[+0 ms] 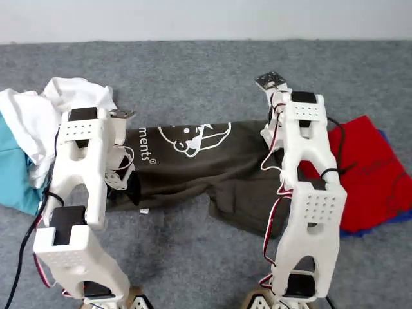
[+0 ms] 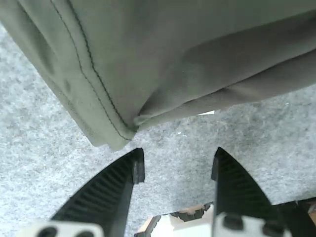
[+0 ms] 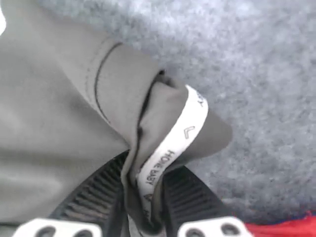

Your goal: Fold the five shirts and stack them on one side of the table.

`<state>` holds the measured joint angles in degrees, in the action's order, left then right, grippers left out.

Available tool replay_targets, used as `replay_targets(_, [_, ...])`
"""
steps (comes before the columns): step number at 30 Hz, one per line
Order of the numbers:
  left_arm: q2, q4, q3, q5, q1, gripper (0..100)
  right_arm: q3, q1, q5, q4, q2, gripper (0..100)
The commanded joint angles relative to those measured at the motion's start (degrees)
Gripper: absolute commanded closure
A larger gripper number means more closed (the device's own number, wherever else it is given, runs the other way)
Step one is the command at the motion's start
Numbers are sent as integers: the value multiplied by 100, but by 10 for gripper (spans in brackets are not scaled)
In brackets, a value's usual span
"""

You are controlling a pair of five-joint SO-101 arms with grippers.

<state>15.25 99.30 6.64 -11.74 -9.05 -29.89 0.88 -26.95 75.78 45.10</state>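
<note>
Olive shirt [image 1: 193,168] has its collar pinched tight in the right pincer [image 3: 145,182] and its hem corner lying just ahead of the spread, empty left pincer [image 2: 177,160], so advance the left over that corner, close firmly on both layers, then lift both ends together to keep the fold even.

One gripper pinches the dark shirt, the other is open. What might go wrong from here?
The right gripper holds the dark shirt by a thin bunch at the neck label; it may slip. The left gripper is open, off the hem; pulling now could drag the shirt lopsided onto the red shirt.
</note>
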Motion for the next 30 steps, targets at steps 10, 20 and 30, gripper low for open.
replay_targets(10, [-237,-308,567,-62,44,782,-1741,207,325,2730,-998,801])
replay_targets(20, [-237,-422,699,-62,44,782,3138,-514,-527,2440,-3855,819])
replay_targets(30, [-237,-422,699,-62,44,782,7358,-1226,-879,207,-5745,821])
